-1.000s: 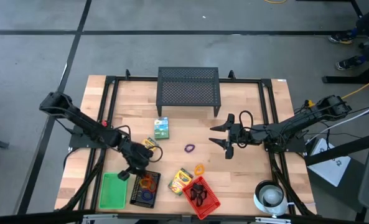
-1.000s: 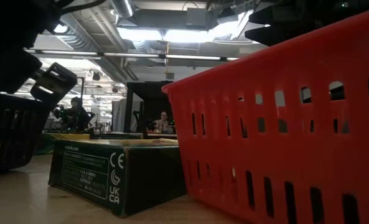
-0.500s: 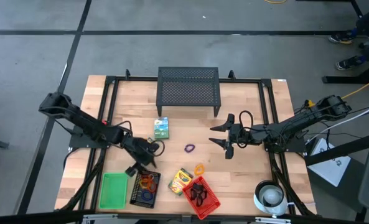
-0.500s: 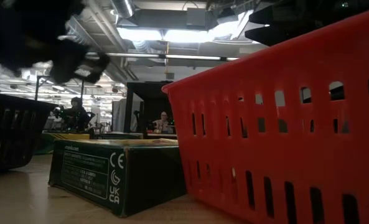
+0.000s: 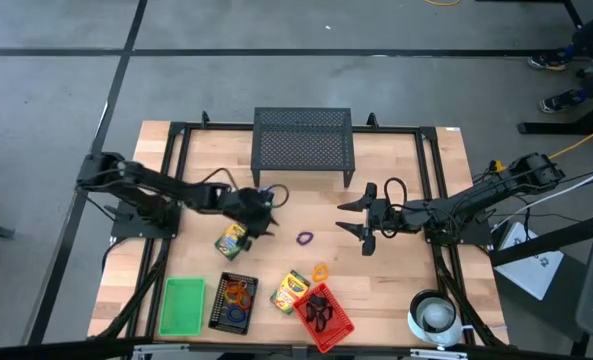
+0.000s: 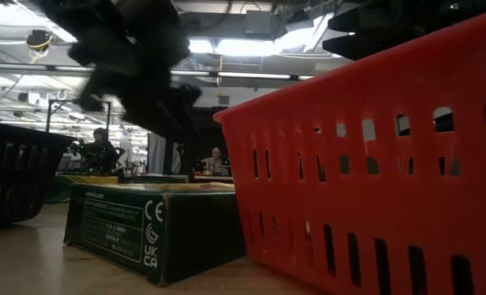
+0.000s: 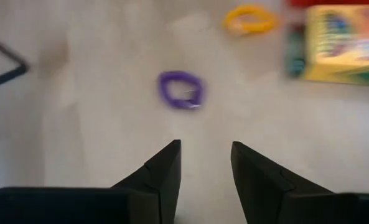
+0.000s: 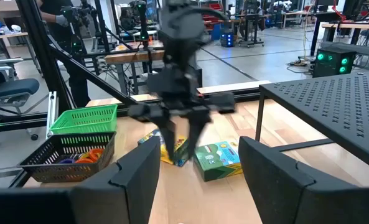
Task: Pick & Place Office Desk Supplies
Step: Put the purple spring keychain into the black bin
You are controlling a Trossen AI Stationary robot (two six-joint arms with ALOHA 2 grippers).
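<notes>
Your left gripper (image 7: 203, 163) is hanging open and empty, facing the purple ring (image 7: 180, 90). You are aiming well; straddle it squarely. The right gripper (image 5: 365, 219) is waiting open.

Bright, even overhead light; ceiling lights (image 6: 226, 45) glare in the low view. The left wrist view is motion-blurred, softening the purple ring (image 7: 180, 89).

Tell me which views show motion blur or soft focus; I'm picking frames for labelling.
Left wrist view: purple ring, yellow ring and crayon box smeared. Low view: left arm blurred, red basket sharp. Right wrist view: left gripper blurred. High view: crisp.
</notes>
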